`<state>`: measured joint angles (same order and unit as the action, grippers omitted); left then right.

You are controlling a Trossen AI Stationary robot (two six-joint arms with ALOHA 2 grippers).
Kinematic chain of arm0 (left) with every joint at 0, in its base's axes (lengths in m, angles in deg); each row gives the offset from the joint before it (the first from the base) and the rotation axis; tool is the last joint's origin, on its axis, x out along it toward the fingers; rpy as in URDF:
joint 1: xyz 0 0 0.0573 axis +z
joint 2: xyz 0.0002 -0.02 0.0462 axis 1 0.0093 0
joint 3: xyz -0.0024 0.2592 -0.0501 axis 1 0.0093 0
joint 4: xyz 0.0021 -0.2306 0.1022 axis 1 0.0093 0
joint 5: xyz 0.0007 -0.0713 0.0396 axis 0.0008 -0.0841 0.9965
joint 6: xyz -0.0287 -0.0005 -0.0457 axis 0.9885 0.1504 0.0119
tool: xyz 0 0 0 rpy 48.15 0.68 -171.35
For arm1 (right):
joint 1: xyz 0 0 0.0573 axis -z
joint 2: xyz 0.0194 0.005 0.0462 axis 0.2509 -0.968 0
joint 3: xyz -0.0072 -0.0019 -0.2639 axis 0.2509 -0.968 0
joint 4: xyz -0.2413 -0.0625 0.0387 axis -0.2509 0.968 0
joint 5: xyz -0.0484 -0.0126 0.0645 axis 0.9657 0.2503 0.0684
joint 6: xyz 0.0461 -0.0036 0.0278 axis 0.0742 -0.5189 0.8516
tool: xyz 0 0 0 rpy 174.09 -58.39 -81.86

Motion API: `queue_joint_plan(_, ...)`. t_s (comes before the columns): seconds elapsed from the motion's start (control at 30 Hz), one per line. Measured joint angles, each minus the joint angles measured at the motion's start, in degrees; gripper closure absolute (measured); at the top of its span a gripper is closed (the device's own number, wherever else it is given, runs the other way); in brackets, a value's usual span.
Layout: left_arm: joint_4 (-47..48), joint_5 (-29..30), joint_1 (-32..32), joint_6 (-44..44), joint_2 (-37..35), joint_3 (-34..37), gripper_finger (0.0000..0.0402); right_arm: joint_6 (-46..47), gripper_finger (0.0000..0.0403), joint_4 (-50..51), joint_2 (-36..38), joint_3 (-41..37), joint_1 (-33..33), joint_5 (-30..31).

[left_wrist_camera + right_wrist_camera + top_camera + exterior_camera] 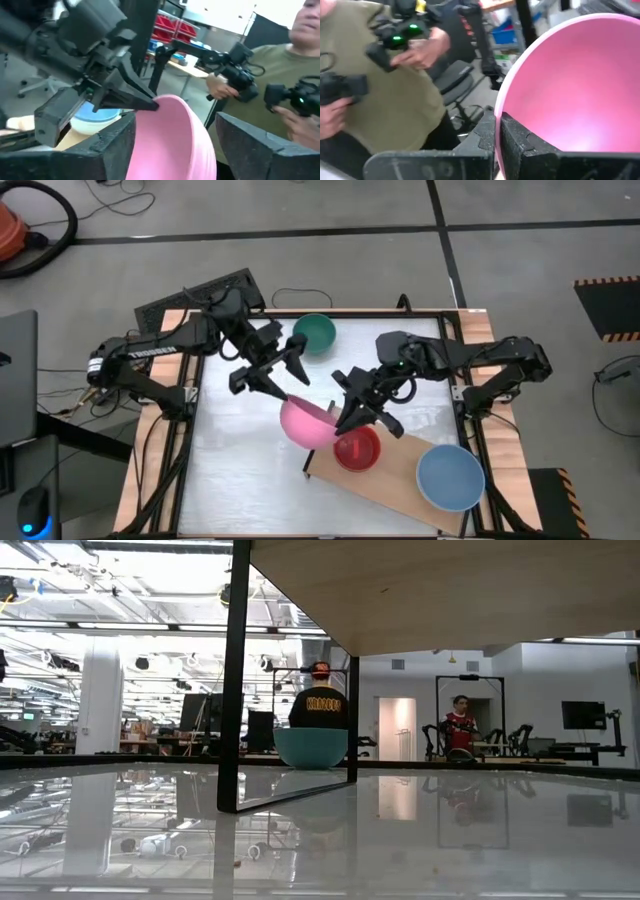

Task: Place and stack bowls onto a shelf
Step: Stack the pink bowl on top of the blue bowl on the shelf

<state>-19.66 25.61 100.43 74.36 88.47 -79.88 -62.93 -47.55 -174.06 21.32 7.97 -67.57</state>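
The pink bowl (305,422) is in the air over the middle of the table, tilted, next to the shelf's (398,478) left end. My right gripper (352,412) is shut on its rim. My left gripper (272,375) is open just to the bowl's far-left. In the left wrist view its fingers (116,145) stand on either side of the bowl (172,135); whether they touch it I cannot tell. A red bowl (357,448) and a blue-grey bowl (450,477) rest on the shelf. A teal bowl (314,333) sits on the table near the far edge. My right gripper (498,120) holds the pink bowl by its rim (501,97), with one finger inside the bowl and one outside. It reaches the bowl from the table's right side. The bowl (570,85) is lifted clear and tilted on its side.
From table height the shelf (450,590) shows as a raised board on thin dark legs (235,670), with the teal bowl (311,747) behind it. A person holding hand controllers stands at the table's near side. Bare tabletop (240,470) lies near-left.
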Motion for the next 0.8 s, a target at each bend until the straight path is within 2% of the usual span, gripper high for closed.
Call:
queue_joint_plan(0.23,0.09,-1.33,6.41,0.85,-0.10,0.00,0.0139,3.88,0.0371,8.81,2.48,0.70,-1.95,7.67)
queue_joint_plan(0.4,0.35,-0.90,12.07,3.43,-1.70,0.00,0.0138,6.01,0.0371,24.01,6.18,8.78,-6.57,14.97)
queue_joint_plan(0.53,2.57,-1.32,15.41,4.32,-3.12,-0.04,0.0138,15.56,0.0371,40.77,7.80,15.64,-11.91,22.19)
queue_joint_plan(0.63,5.43,-1.80,16.98,3.72,-3.86,-0.04,0.0138,27.05,0.0372,53.16,7.95,19.93,-16.73,26.41)
queue_joint_plan(0.7,7.60,-1.85,17.59,3.08,-4.16,-0.04,0.0138,35.32,0.0372,59.74,7.84,22.28,-20.25,27.38)
queue_joint_plan(0.8,10.76,-1.87,18.03,1.57,-4.17,-0.04,0.0138,44.17,0.0372,64.01,7.77,24.72,-24.93,27.25)
